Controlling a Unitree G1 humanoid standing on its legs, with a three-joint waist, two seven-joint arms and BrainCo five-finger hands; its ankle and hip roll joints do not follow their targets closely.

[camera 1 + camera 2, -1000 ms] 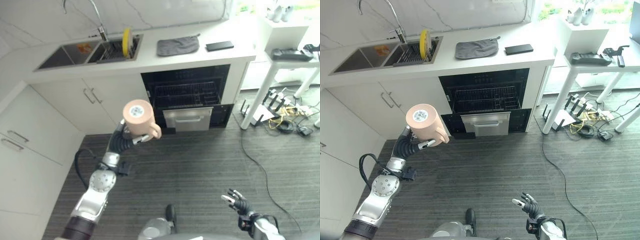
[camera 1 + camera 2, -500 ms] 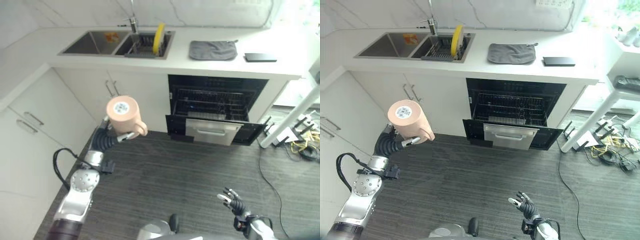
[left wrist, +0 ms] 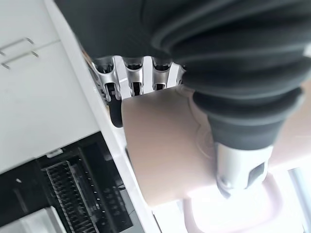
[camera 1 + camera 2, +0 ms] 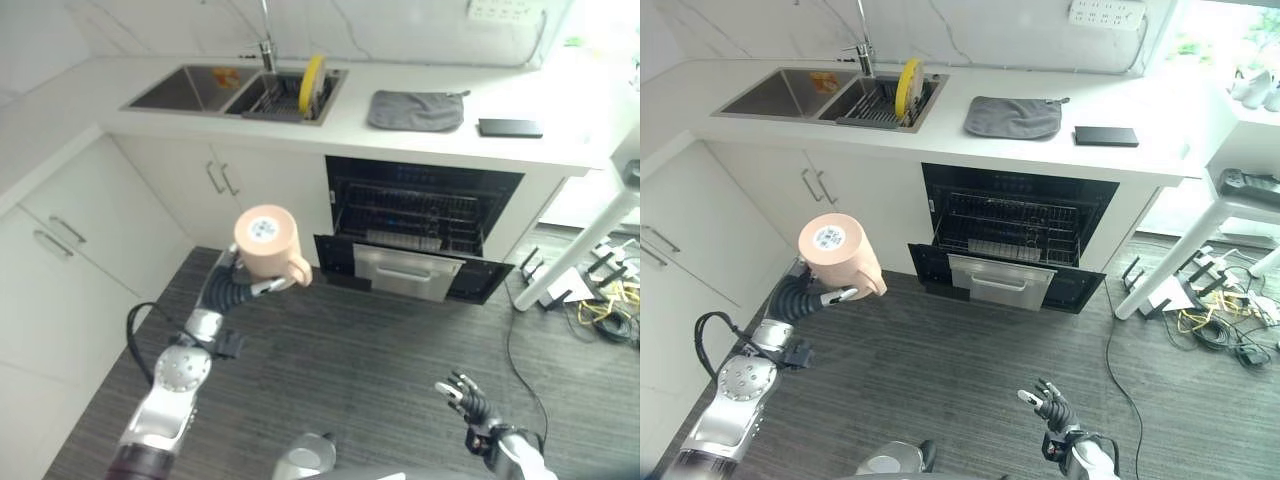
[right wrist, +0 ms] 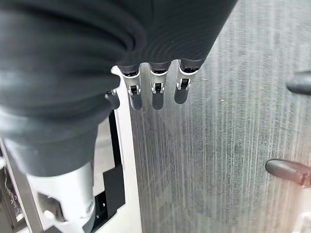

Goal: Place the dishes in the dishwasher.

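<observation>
My left hand (image 4: pixel 232 290) is shut on a peach-pink mug (image 4: pixel 268 244), held upside down with a round label on its base, its handle pointing right; the mug (image 3: pixel 165 145) also shows close up between my fingers and thumb. It hangs over the dark floor, left of the open dishwasher (image 4: pixel 420 215), whose door (image 4: pixel 410 270) is down and whose wire rack (image 4: pixel 1012 222) shows inside. A yellow plate (image 4: pixel 311 82) stands on edge in the sink rack (image 4: pixel 880 105). My right hand (image 4: pixel 1050 405) hangs low over the floor, fingers relaxed and holding nothing.
White cabinets (image 4: pixel 70 230) run along the left and under the double sink (image 4: pixel 190 90). On the counter lie a grey cloth (image 4: pixel 416 110) and a black phone (image 4: pixel 510 127). A white table leg (image 4: pixel 570 255) and a tangle of cables (image 4: pixel 1220 320) sit at the right.
The camera has shifted, so the dishwasher sits more central. My left hand with the mug has come nearer to the dishwasher door. The right hand stays low and relaxed.
</observation>
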